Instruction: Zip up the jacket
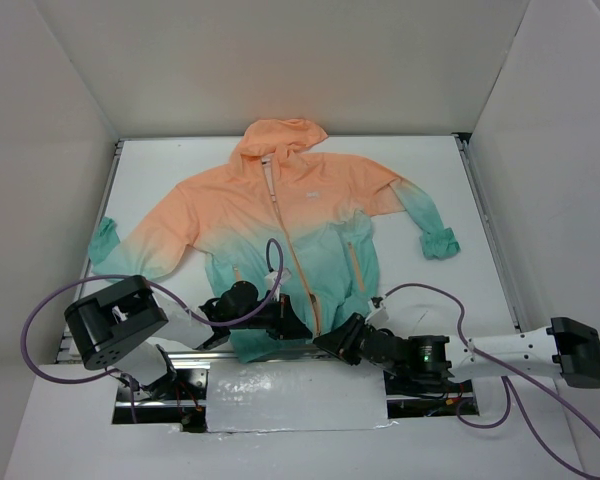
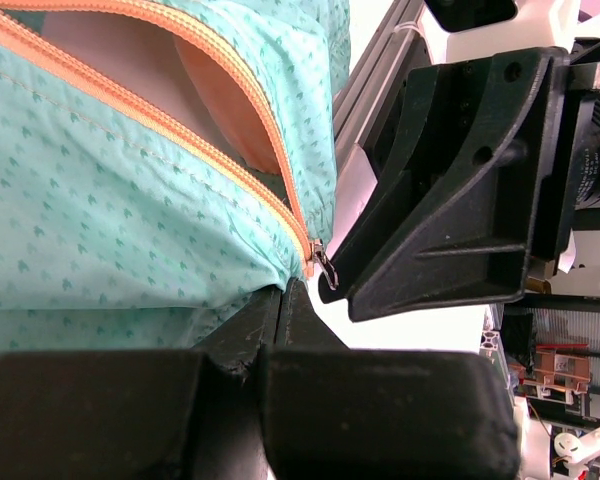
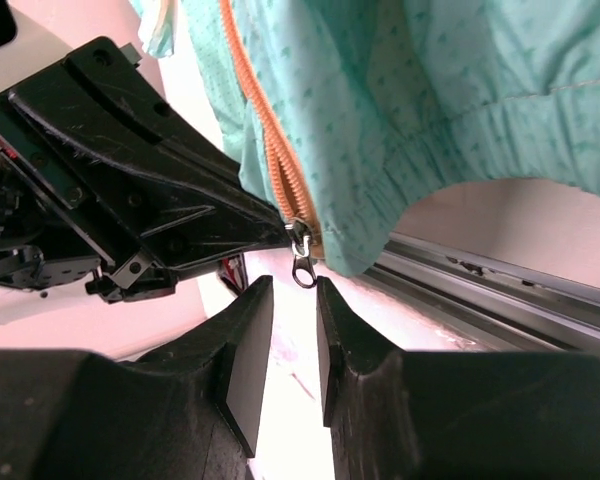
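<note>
The jacket (image 1: 280, 220) lies spread on the white table, hood far, teal hem at the near edge, its orange zipper (image 1: 298, 265) open along most of the front. In the left wrist view my left gripper (image 2: 282, 292) is shut on the teal hem (image 2: 100, 200), right beside the zipper's bottom end, where the metal slider (image 2: 324, 268) sits. My right gripper (image 3: 293, 285) is open with a narrow gap. The dangling zipper pull (image 3: 303, 270) hangs just at its fingertips, ungripped. From above, the left gripper (image 1: 298, 328) and right gripper (image 1: 328, 345) almost touch at the hem.
White enclosure walls stand on three sides. A metal rail (image 3: 500, 285) runs along the near table edge under the hem. A crinkled silver sheet (image 1: 295, 395) lies between the arm bases. Purple cables (image 1: 40, 320) loop beside both arms.
</note>
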